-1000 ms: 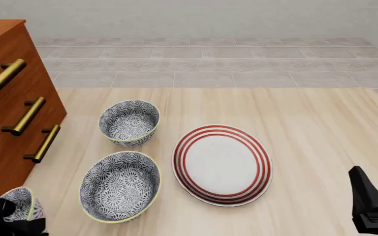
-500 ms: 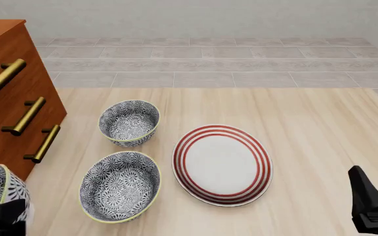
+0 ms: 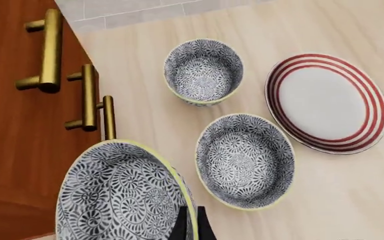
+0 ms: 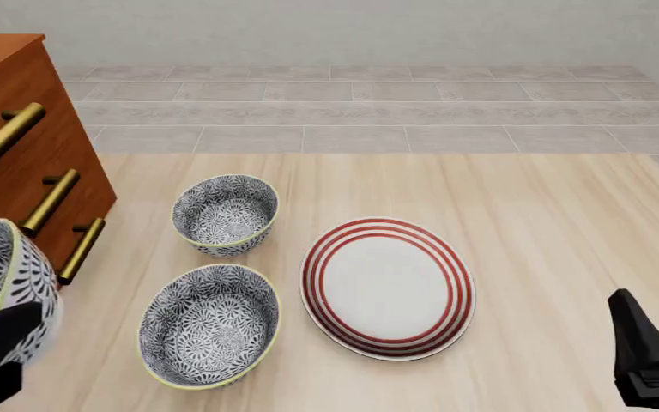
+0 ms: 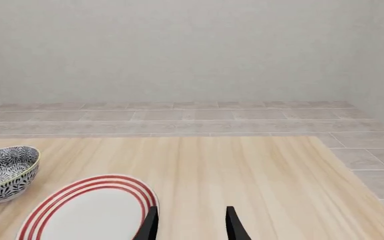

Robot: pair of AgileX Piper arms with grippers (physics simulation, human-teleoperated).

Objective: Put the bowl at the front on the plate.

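With the right claw [image 5: 190, 226] idling spread, the left claw [image 3: 190, 226] is pinching the bowl's [image 4: 7, 287] rim and, to do well, should be lifting it clear before crossing to the plate [image 4: 387, 287].

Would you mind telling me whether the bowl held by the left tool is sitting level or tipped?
Tipped. In the front view the bowl leans steeply, its yellow-green rim running nearly upright, with the left tool pinching that rim.

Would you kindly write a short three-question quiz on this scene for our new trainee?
1. True or false: the plate already has a bowl on it.
2. How many bowls rest on the table?
3. Which gripper holds a bowl: A) left B) right?

Key: 1. False, it is bare. 2. Two; the third bowl is lifted, tilted, in the left gripper. 3. A; the right gripper is open and holds nothing.
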